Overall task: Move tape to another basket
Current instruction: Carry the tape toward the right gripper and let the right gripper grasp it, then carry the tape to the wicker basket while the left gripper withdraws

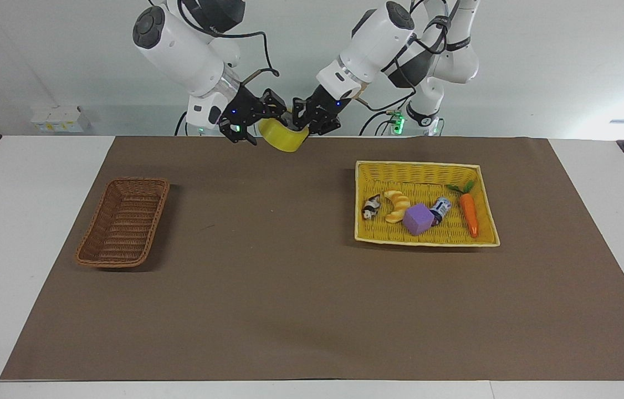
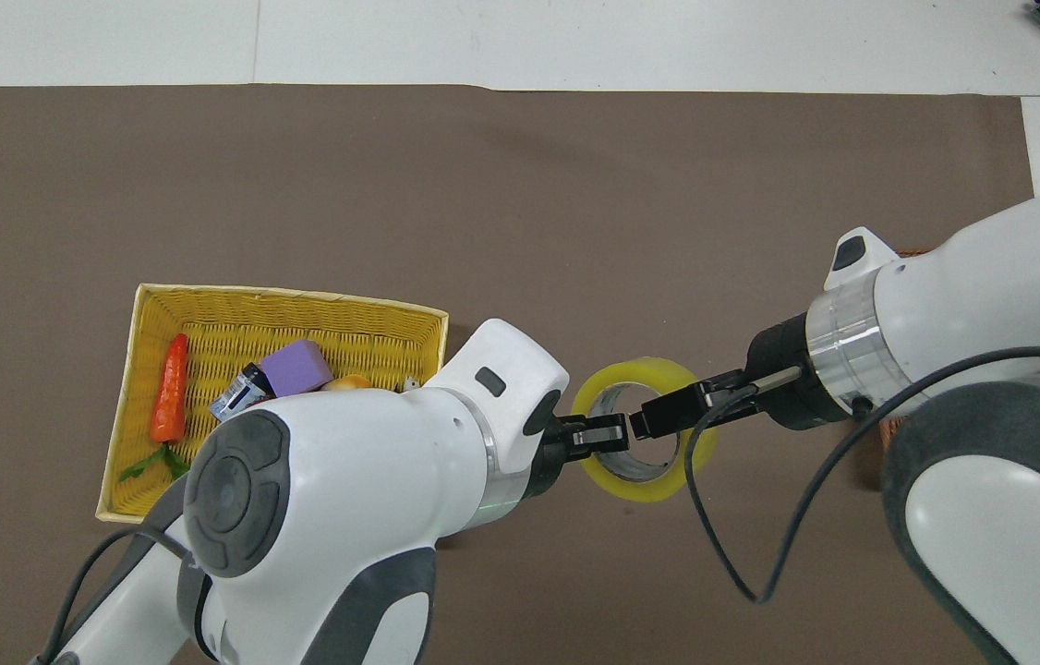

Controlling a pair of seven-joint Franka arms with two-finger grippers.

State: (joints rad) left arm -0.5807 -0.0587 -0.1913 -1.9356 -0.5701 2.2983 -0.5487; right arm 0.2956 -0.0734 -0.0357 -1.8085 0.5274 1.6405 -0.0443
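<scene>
From overhead I see only a sliver of the basket (image 2: 894, 427) under the right arm; my croissant (image 2: 349, 381) is mostly covered too.

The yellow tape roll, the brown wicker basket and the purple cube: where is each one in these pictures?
tape (image 2: 610, 383): overhead view, on the yellow rim of the roll.
basket (image 1: 123, 221): facing view, on its woven floor.
purple cube (image 1: 418, 219): facing view, on the cube's front face.

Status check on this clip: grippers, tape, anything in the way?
Left gripper shut on tape, held in the air over the mat. Right gripper open at the roll. Brown basket unobstructed.
</scene>
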